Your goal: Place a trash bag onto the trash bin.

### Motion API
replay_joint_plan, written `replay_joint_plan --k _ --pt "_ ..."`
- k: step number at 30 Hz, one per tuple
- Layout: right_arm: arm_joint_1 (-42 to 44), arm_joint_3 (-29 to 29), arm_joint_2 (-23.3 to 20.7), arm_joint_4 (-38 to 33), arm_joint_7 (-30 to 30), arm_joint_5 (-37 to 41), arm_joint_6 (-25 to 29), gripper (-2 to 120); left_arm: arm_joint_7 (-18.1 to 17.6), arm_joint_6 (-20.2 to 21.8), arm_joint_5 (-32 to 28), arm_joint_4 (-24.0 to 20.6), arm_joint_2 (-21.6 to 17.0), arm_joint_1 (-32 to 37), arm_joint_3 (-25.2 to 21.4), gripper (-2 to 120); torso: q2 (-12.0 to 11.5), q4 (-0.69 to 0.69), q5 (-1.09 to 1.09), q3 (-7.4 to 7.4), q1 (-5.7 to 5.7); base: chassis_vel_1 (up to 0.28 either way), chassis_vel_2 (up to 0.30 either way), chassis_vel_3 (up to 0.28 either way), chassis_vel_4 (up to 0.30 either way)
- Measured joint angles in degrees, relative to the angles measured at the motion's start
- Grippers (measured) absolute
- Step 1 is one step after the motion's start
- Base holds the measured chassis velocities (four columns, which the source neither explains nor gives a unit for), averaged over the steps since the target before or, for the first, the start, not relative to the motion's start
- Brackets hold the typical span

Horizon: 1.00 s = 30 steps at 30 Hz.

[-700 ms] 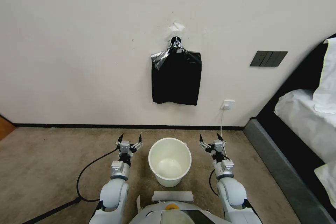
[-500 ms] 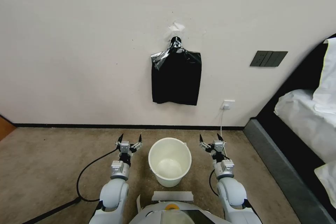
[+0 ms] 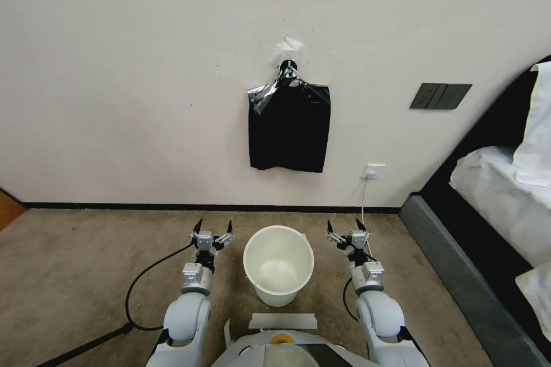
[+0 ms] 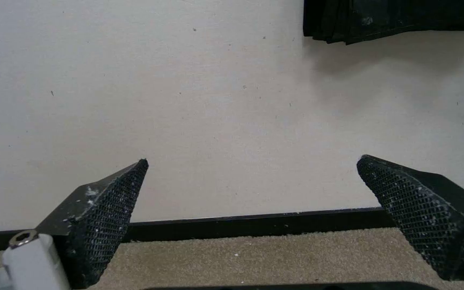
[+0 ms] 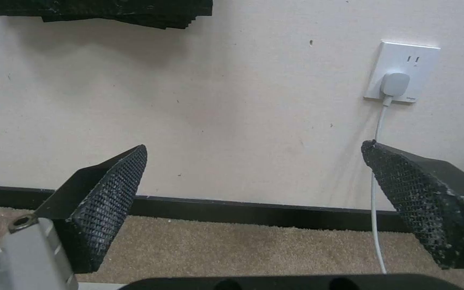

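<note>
- The left pincer (image 3: 213, 228) hovers low over the carpet (image 3: 86, 264), just to the left of the trash bin (image 3: 279, 292). Its two black fingers stand wide apart and hold nothing. In the left wrist view the fingertips (image 4: 108, 213) frame only bare wall and baseboard.
- The trash bin stands upright on the carpet between the two arms. It is empty and has no bag on its rim.
- The bundle of black bags (image 3: 289, 126) hangs flat from a hook (image 3: 287, 66) on the wall, high above the bin and well apart from both arms. I cannot separate a single trash bag from this bundle here.
- The right pincer (image 3: 343, 227) hovers just to the right of the bin, also wide open and empty.
- A white outlet (image 5: 401, 71) with a plugged cable (image 5: 376, 189) is on the wall near the right arm, and the bed (image 3: 505, 195) is at the far right.
- Risks, in my judgement: the thin plastic may slip, or several bags may come off together; a reach upward on the right side could catch the cable; an arm could knock the light bin.
- I can read no brand, label or writing anywhere.
</note>
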<state>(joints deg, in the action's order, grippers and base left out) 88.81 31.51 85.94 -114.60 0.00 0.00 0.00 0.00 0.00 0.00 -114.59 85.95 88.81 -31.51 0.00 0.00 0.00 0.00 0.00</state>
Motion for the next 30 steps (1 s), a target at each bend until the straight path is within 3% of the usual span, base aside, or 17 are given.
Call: replay_joint_plan --k 6,14,20,21,23,25,27,30 --pt "2.91 0.59 -1.27 -4.08 -1.51 -0.4 -1.28 100 1.18 -1.76 -3.0 1.04 -1.21 -0.07 -2.16 100 0.0 -0.03 -0.03 -0.01 0.0 0.0 0.0 0.0 0.0" --pt "2.2 -0.48 -2.27 -3.67 -1.89 2.7 -1.69 100 7.4 -11.34 -18.38 6.83 -7.58 -0.61 -13.72 100 0.0 -0.01 -0.01 0.0 0.0 0.0 0.0 0.0 0.0" --pt "0.24 -2.09 -2.96 -2.44 -1.56 6.26 -0.4 100 8.72 -12.19 -21.41 7.71 -8.18 -0.73 -13.1 100 0.0 0.0 0.01 -0.01 0.0 0.0 0.0 0.0 0.0" --pt "-4.93 -6.53 -4.73 0.26 0.57 17.62 2.2 100 9.17 -12.5 -23.2 8.06 -8.57 -0.6 -11.86 100 0.0 -0.01 0.05 0.0 0.0 0.0 0.0 0.0 0.0" --pt "-9.45 -9.97 -5.83 0.8 1.98 25.64 1.59 100 9.18 -12.56 -23.27 7.77 -8.69 -0.17 -11.26 100 0.0 0.0 -0.05 0.0 0.0 0.0 0.0 0.0 0.0" --pt "-9.88 -10.3 -5.9 0.81 2.14 26.25 1.46 100 9.18 -12.56 -23.27 7.68 -8.72 -0.12 -11.21 100 0.0 0.0 -0.04 0.0 0.0 0.0 0.0 0.0 0.0" --pt "-18.02 -14.71 -6.96 1.39 4.98 33.73 -0.37 100 9.16 -12.57 -23.09 6.91 -8.8 0.27 -10.88 100 0.0 -0.02 -0.02 0.0 0.0 0.0 0.0 0.0 0.0" --pt "-24.8 -17.75 -7.55 2.81 7.41 38.52 -1.2 100 9.11 -12.57 -22.71 6.56 -8.74 0.52 -10.84 100 0.0 0.01 0.01 0.0 0.0 0.0 0.0 0.0 0.0"
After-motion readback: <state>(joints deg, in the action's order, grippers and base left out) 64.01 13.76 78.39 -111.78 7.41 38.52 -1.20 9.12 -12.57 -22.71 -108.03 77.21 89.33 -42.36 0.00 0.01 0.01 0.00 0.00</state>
